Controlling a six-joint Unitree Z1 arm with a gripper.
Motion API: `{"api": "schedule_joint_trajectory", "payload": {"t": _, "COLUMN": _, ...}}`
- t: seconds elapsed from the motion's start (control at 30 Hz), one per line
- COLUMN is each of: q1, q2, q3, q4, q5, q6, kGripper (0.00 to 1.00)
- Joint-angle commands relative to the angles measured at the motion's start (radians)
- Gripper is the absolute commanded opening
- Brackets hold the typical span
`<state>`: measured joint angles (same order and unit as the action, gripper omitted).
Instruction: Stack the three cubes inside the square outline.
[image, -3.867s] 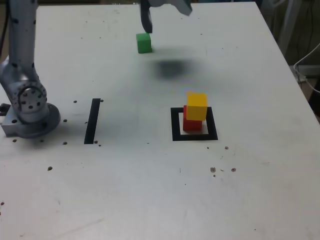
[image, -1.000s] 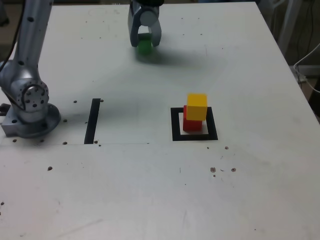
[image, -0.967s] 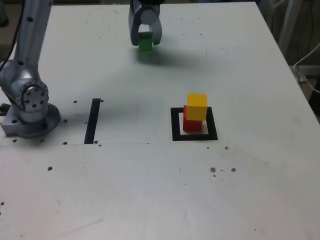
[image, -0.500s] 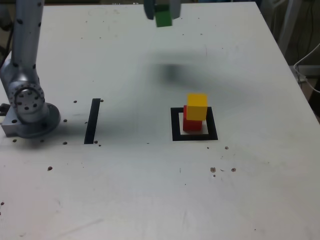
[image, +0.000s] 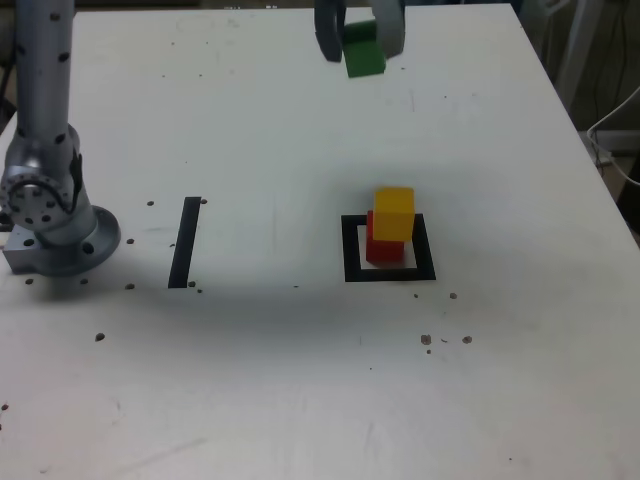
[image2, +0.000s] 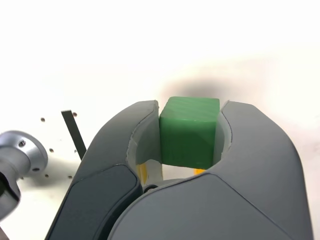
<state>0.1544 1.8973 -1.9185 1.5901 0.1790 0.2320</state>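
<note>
The green cube (image: 363, 56) hangs in the air over the far part of the table, clamped between the jaws of my gripper (image: 361, 45). In the wrist view the green cube (image2: 189, 131) fills the gap between the two grey fingers (image2: 260, 150) of the gripper (image2: 189, 137). Nearer the camera, the yellow cube (image: 394, 214) sits on the red cube (image: 383, 246), slightly skewed, inside the square outline (image: 388, 271). The gripper is well above and behind that stack.
The arm's grey base (image: 55, 225) stands at the exterior view's left. A narrow black strip (image: 185, 242) lies between the base and the outline, and the black strip (image2: 74, 132) also shows in the wrist view. Small dark holes dot the white table (image: 300, 380).
The gripper closed on the green cube on the table, lifted it, and has carried it to the exterior view's right. The red and yellow stack has not moved.
</note>
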Motion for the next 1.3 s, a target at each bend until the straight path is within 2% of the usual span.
{"api": "schedule_joint_trajectory", "payload": {"t": 0.0, "q1": -0.04, "q2": -0.008, "q3": 0.016, "q4": 0.031, "q5": 0.0, "q6": -0.048, "kGripper": 0.17}}
{"api": "schedule_joint_trajectory", "payload": {"t": 0.13, "q1": -0.111, "q2": -0.008, "q3": 0.048, "q4": 0.036, "q5": -0.005, "q6": -0.146, "kGripper": 0.17}}
{"api": "schedule_joint_trajectory", "payload": {"t": 0.37, "q1": -0.244, "q2": 0.019, "q3": 0.05, "q4": 0.042, "q5": 0.017, "q6": -0.281, "kGripper": 0.17}}
{"api": "schedule_joint_trajectory", "payload": {"t": 0.6, "q1": -0.323, "q2": 0.073, "q3": 0.034, "q4": 0.044, "q5": 0.01, "q6": -0.336, "kGripper": 0.17}}
{"api": "schedule_joint_trajectory", "payload": {"t": 0.9, "q1": -0.365, "q2": 0.172, "q3": -0.011, "q4": 0.043, "q5": 0.01, "q6": -0.369, "kGripper": 0.17}}
{"api": "schedule_joint_trajectory", "payload": {"t": 1.27, "q1": -0.369, "q2": 0.211, "q3": -0.021, "q4": 0.042, "q5": 0.006, "q6": -0.388, "kGripper": 0.17}}
